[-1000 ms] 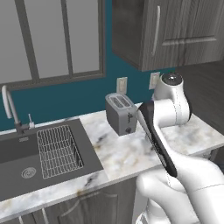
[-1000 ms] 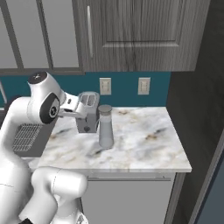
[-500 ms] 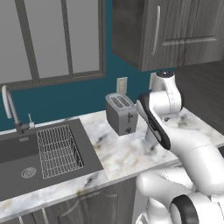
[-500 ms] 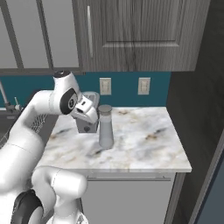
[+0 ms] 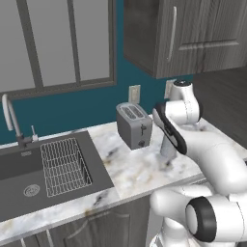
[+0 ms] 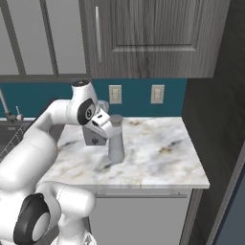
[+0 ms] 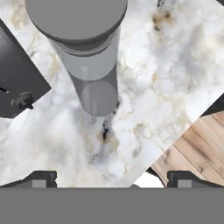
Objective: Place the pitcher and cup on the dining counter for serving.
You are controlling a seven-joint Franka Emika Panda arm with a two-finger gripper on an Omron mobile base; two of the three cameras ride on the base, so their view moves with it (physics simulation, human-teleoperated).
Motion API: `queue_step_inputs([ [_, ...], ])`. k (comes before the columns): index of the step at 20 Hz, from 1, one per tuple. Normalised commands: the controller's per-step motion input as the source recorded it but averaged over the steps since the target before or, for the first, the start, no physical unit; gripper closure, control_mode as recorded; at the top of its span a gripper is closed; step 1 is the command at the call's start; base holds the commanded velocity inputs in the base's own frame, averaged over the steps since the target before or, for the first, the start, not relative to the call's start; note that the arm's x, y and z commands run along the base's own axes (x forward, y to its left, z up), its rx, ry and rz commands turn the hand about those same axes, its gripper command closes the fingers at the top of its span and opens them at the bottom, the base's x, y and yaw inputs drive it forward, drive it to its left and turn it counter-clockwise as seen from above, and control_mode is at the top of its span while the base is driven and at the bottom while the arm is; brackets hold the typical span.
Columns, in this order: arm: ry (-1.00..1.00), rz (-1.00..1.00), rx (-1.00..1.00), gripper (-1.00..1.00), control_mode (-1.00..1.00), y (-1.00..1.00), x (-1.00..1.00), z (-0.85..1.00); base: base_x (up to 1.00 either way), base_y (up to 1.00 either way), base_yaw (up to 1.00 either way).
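Pincer spread wide, nothing between the tips, hanging above pitcher.
Largest first: marble worktop under dark wall cabinets, teal backsplash with two outlets behind; sink with wire rack and faucet off to the left side. White arm bent over the counter, wrist next to the pitcher lid. Toaster upright near the back wall, just beside the pitcher on the sink side. Pitcher upright on the worktop, lid on, near the counter's middle, not touching toaster as far as can be told. From hand view: looking down on dark lid, finger tips set well apart at either side, counter edge and wood floor off to one corner.
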Motion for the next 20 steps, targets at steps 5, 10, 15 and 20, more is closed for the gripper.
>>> queue_step_inputs([
  [5, 0.00, -0.06, -0.03, -1.00, -1.00, -0.05, 0.22, -0.27, 0.00, 0.00, 0.00],
  [10, 0.00, -0.05, -0.01, -1.00, -1.00, 0.00, 0.38, -0.11, 0.00, 0.00, 0.00],
  [15, 0.00, -0.03, -0.01, -1.00, -1.00, -0.04, 0.29, -0.11, 0.00, 0.00, 0.00],
  [20, 0.00, -0.01, 0.00, -1.00, -1.00, -0.12, 0.11, -0.24, 0.00, 0.00, 0.00],
])
